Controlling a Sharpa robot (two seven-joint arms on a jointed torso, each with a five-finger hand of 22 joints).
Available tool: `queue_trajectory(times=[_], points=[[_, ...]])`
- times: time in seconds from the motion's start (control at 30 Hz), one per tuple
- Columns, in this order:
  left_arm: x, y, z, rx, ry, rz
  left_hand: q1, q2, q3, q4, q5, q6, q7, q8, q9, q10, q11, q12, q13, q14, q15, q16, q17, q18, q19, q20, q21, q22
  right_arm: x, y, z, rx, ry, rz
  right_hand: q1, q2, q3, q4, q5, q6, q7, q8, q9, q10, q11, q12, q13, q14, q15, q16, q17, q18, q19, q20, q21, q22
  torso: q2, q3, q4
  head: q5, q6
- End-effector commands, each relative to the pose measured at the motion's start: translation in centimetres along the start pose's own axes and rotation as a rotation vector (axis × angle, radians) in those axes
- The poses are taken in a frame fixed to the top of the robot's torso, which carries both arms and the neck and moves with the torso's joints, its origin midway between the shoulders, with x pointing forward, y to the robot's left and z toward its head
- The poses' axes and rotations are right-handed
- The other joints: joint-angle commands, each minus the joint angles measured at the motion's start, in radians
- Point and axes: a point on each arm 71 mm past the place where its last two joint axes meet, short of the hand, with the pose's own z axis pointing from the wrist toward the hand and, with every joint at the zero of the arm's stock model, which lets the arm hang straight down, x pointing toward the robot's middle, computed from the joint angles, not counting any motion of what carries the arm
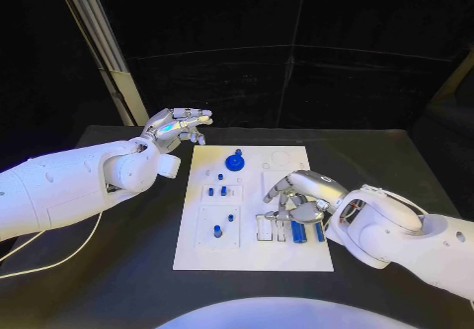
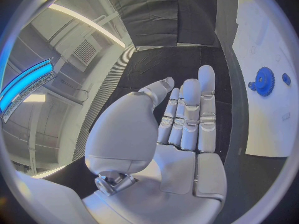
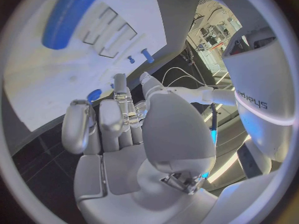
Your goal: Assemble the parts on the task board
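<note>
the right hand (image 1: 299, 199) covers part of the task board (image 1: 198, 253), perhaps holding something.

The right hand (image 3: 118, 134) hangs over the white task board (image 3: 56, 84), palm and fingers (image 3: 77, 127) in front of the camera. The fingers are curled partway in, close together, and nothing is seen in them. On the board past the fingertips lie a long blue part (image 3: 65, 16) and, beside it, a row of empty rectangular slots (image 3: 112, 30). Two small blue pegs (image 3: 144, 56) stand nearer the board's edge. A further blue part (image 3: 94, 94) shows just beyond the fingertips, half hidden. Black bench (image 3: 37, 154) shows beside the board's edge.
</note>
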Motion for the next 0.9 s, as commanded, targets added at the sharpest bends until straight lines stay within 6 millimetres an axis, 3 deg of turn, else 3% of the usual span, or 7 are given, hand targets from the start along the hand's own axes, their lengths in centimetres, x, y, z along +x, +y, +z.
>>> queue_trajectory(times=[0.03,0.07,0.13,0.3,0.43,0.63,0.9], points=[[0.4,-0.1,-0.1,0.001,0.017,-0.01,0.003,0.01,0.001,-0.005,0.001,-0.004,0.004,0.006,-0.001,-0.009,0.001,0.005,-0.002,-0.007,-0.002,-0.003,-0.001,0.014,-0.005,0.0,-0.007,-0.001,-0.3,-1.9,-1.0,0.211,0.009,0.134,-0.018,0.001,-0.047,0.035,0.04,0.004,-0.011,0.014,0.002,0.0,-0.009,0.099,0.107,0.053,-0.009,0.089,0.12,-0.02,0.036,-0.016,0.052,0.083,-0.001,-0.0031,-0.0112,-0.021,0.006],[0.5,0.0,-0.1,0.0,0.019,-0.011,0.003,0.01,0.001,-0.005,0.001,-0.004,0.004,0.006,-0.001,-0.009,0.001,0.005,-0.002,-0.007,-0.002,-0.003,-0.001,0.014,-0.005,0.0,-0.007,-0.001,-0.5,-2.3,-1.4,0.243,0.01,0.127,-0.007,0.009,-0.077,0.052,0.041,-0.001,-0.011,0.025,0.003,-0.035,-0.009,0.187,0.217,0.048,-0.007,0.117,0.154,-0.023,0.043,-0.023,0.067,0.102,-0.001,-0.0033,-0.0132,-0.023,0.006],[0.6,0.0,-0.2,-0.002,0.023,-0.013,0.003,0.01,0.001,-0.005,0.001,-0.004,0.004,0.006,-0.001,-0.009,0.001,0.005,-0.002,-0.007,-0.002,-0.003,-0.001,0.014,-0.005,0.0,-0.007,-0.001,-0.8,-3.1,-2.1,0.296,0.012,0.108,-0.016,0.018,-0.117,0.082,0.03,0.0,-0.008,0.04,0.006,-0.022,-0.016,0.358,0.413,0.051,-0.012,0.15,0.203,-0.031,0.054,-0.011,0.084,0.129,-0.002,-0.0036,-0.0187,-0.029,0.007],[0.7,0.2,-0.4,-0.006,0.026,-0.014,0.003,0.01,0.001,-0.005,0.001,-0.004,0.004,0.006,-0.001,-0.009,0.001,0.005,-0.002,-0.007,-0.002,-0.003,-0.001,0.014,-0.005,0.0,-0.007,-0.001,-1.1,-4.2,-3.4,0.403,0.032,0.064,-0.034,0.039,-0.187,0.092,0.031,-0.012,-0.013,0.067,0.014,-0.026,-0.008,0.568,0.673,0.053,-0.005,0.189,0.266,-0.035,0.063,-0.009,0.099,0.153,-0.004,-0.0032,-0.0268,-0.037,0.007],[0.6,0.2,-0.4,-0.008,0.026,-0.014,0.003,0.01,0.001,-0.005,0.001,-0.004,0.004,0.006,-0.001,-0.009,0.001,0.005,-0.002,-0.007,-0.002,-0.003,-0.001,0.014,-0.005,0.0,-0.007,-0.001,-0.1,-4.4,-4.3,0.46,0.077,0.033,-0.073,0.046,-0.229,0.096,0.036,-0.019,-0.012,0.085,0.022,-0.028,-0.007,0.626,0.756,0.053,-0.004,0.197,0.28,-0.037,0.067,-0.006,0.105,0.163,-0.006,-0.0048,-0.0305,-0.039,0.004],[0.5,0.3,-0.5,-0.009,0.024,-0.012,0.003,0.01,0.001,-0.005,0.001,-0.004,0.004,0.006,-0.001,-0.009,0.001,0.005,-0.002,-0.007,-0.002,-0.003,-0.001,0.014,-0.005,0.0,-0.007,-0.001,1.0,-4.3,-4.7,0.493,0.138,-0.013,-0.114,0.033,-0.254,0.098,0.023,-0.018,-0.014,0.105,0.033,-0.027,-0.008,0.657,0.805,0.052,-0.004,0.198,0.282,-0.037,0.068,-0.006,0.106,0.165,-0.004,-0.0032,-0.0286,-0.041,0.002],[0.3,0.3,-0.6,-0.011,0.02,-0.01,0.003,0.01,0.001,-0.005,0.001,-0.004,0.004,0.006,-0.001,-0.009,0.001,0.005,-0.002,-0.007,-0.002,-0.003,-0.001,0.014,-0.005,0.0,-0.007,-0.001,2.4,-3.9,-4.5,0.492,0.183,-0.036,-0.127,0.026,-0.257,0.098,0.016,-0.02,-0.016,0.113,0.038,-0.025,-0.009,0.669,0.824,0.052,-0.005,0.198,0.282,-0.038,0.068,-0.007,0.107,0.166,-0.003,-0.0043,-0.0278,-0.039,-0.002]])
